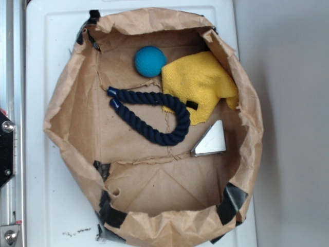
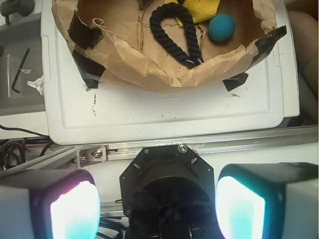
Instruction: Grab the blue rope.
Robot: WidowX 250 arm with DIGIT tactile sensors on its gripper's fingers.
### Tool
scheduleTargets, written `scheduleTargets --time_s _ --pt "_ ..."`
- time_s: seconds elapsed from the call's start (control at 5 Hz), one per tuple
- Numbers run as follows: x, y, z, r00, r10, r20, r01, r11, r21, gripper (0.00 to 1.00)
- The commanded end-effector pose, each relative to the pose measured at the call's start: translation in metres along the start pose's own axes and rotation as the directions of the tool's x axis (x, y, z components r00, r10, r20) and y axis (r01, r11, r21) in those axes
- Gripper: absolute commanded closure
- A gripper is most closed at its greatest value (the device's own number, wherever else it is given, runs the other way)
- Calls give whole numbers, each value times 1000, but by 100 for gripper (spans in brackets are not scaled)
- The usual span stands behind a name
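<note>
The gripper [image 2: 157, 199] stands with its two pads [image 2: 75, 211] spread wide and nothing between them. It hangs over the robot base and the aluminium rail [image 2: 199, 144], well apart from the work area.

The blue rope [image 2: 174, 32] lies ahead of the gripper, inside the brown paper bag [image 2: 149, 69], past the bag's near wall. In the exterior view the rope [image 1: 154, 116] forms a U on the bag floor, its closed bend touching the yellow cloth [image 1: 200, 87] and both capped ends near the teal ball [image 1: 150, 61]. A metal wedge [image 1: 211, 141] sits just beside the bend.

Hazards, judged from this layout:
- The raised, crumpled bag wall stands between gripper and rope; a low approach likely snags or drags the bag.
- Closing at the bend risks pinching cloth with the rope.
- Closing near the capped ends risks nudging the ball.
- The twisted strand is thick; an off-centre closure may roll it out of the pads.
</note>
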State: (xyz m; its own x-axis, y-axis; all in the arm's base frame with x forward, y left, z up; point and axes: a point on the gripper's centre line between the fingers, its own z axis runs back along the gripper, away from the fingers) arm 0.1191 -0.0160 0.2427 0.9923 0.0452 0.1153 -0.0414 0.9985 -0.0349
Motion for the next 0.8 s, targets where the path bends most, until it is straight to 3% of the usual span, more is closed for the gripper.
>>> scheduleTargets --time_s 0.0,0.2,0.4,0.6 --pt "0 0 0 1000 0 0 0 1000 0 0" --pt "48 1 -22 998 -16 54 14 1000 25 0" --pt "94 4 -55 987 -161 24 159 984 81 0" --pt "122 11 -88 933 -349 87 333 929 160 0"
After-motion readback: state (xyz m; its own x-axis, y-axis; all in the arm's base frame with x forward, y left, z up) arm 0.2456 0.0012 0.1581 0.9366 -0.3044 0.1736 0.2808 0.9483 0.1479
